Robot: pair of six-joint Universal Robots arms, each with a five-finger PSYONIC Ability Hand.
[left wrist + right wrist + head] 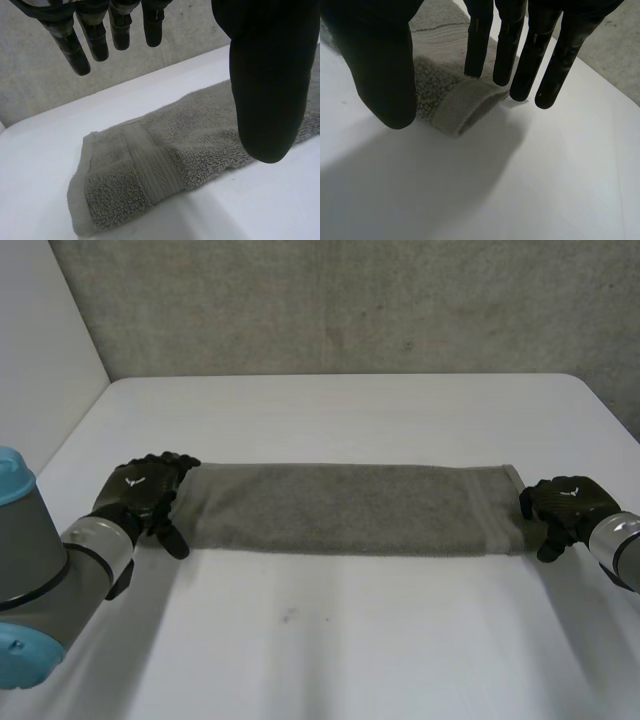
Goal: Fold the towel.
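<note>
Since the towel point(350, 508) lies as a long strip across the counter point(340, 640), the left robot hand point(145, 490) and right robot hand point(565, 502) hover straight-fingered and empty at its opposite ends, seemingly poised to pinch them.

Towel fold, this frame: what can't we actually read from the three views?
- Head view: the left hand covers the near end of the towel, so contact beneath it is hidden.
- Head view: the towel's layers cannot be counted from above.
- Left wrist view: the thumb blocks a stretch of towel.
- Right wrist view: whether the right hand's fingertips touch the cloth is unclear.
- Head view: the right arm is cut off by the edge.
</note>
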